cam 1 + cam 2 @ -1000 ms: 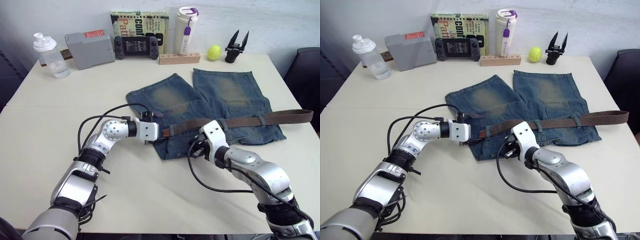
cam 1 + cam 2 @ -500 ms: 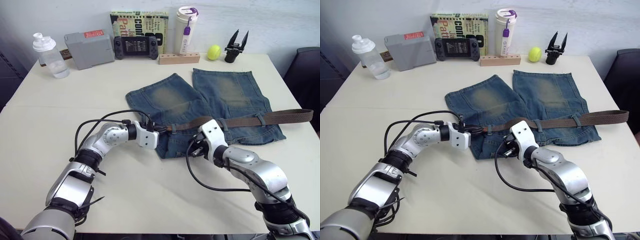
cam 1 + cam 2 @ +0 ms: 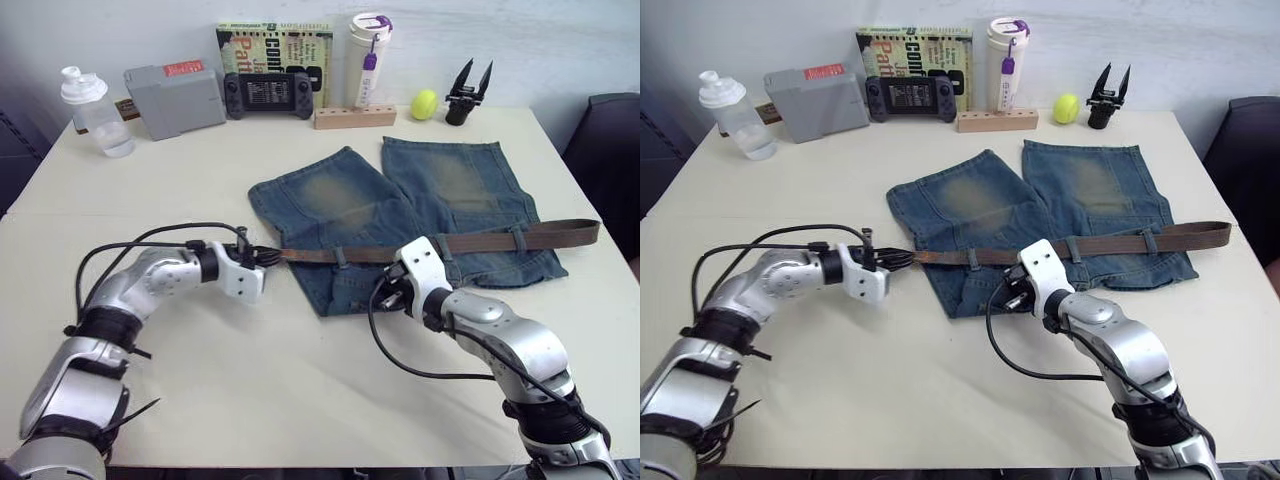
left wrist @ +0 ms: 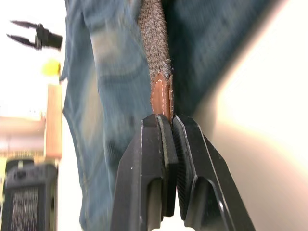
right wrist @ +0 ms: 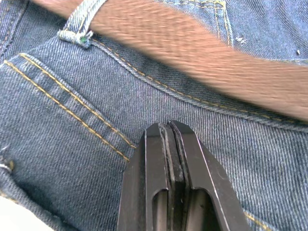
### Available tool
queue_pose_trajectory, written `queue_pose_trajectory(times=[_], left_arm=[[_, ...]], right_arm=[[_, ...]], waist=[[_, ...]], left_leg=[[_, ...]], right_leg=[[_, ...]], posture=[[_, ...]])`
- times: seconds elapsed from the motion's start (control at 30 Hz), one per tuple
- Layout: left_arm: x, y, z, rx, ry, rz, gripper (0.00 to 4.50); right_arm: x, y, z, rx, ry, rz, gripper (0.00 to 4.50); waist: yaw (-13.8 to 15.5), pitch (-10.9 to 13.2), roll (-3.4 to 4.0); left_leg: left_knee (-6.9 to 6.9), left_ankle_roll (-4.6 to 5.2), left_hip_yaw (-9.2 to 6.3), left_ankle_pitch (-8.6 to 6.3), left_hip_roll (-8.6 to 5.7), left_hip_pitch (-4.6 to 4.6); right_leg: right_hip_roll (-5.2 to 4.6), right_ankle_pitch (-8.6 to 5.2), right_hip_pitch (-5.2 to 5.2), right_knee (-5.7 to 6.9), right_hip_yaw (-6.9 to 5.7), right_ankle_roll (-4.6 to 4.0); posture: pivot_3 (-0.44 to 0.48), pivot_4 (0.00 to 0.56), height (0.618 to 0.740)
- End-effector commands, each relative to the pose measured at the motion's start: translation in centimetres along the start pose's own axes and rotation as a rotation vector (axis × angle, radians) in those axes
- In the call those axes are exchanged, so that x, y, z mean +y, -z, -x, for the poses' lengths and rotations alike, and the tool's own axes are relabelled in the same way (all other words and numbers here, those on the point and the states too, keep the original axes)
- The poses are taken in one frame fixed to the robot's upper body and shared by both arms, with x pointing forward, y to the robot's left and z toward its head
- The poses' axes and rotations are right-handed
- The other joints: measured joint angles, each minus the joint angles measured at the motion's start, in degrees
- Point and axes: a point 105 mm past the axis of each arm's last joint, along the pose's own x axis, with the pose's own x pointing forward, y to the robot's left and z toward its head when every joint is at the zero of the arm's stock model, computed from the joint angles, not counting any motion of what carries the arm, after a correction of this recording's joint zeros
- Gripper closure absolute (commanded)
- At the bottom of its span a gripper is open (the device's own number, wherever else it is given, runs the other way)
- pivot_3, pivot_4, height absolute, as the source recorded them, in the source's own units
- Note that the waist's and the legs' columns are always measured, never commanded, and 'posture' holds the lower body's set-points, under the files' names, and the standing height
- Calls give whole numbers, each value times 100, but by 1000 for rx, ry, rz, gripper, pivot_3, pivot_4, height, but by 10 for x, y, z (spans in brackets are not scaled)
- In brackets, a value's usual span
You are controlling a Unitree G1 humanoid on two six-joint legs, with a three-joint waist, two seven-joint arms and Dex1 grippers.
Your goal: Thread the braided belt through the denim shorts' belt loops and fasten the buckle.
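Left wrist view shows the left gripper (image 4: 166, 120) clamped tight on the tan leather tip of the belt (image 4: 155, 43), off the edge of the shorts (image 4: 103, 72). From the head camera, the belt (image 3: 420, 247) runs straight across the waistband of the shorts (image 3: 400, 210), passing under several loops (image 3: 341, 257), and its far end lies past the shorts on the robot's right, on the table (image 3: 300, 400). The right gripper (image 5: 169, 127) is fully closed with nothing visible between its fingers, pressing on the denim just beside the belt, near a loop (image 5: 79, 19).
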Motion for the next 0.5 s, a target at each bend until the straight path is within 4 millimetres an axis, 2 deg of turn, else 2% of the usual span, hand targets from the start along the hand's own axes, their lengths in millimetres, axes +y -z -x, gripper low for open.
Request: queue_pose_trajectory(times=[0.03,0.27,0.5], left_arm=[[15,19,34,113,-51,-4,4399],[-20,47,93,306,6,146,4399],[-53,58,147,469,-2,297,4399]], right_arm=[[-11,31,-5,139,40,-19,4500],[-5,26,-13,146,-23,21,4500],[-2,23,-17,163,-80,74,4500]], waist=[[0,-1,-1],[-107,-11,-18],[-161,-11,-16]], left_leg=[[-2,-1,0,0,0,1],[-14,-3,1,-2,1,11],[-23,-12,7,-12,3,27]], right_leg=[[0,0,-1,1,-2,0],[-12,-1,-1,1,-11,-2],[-35,-3,0,4,-60,-5]], posture=[[0,150,694],[0,150,694],[0,150,694]])
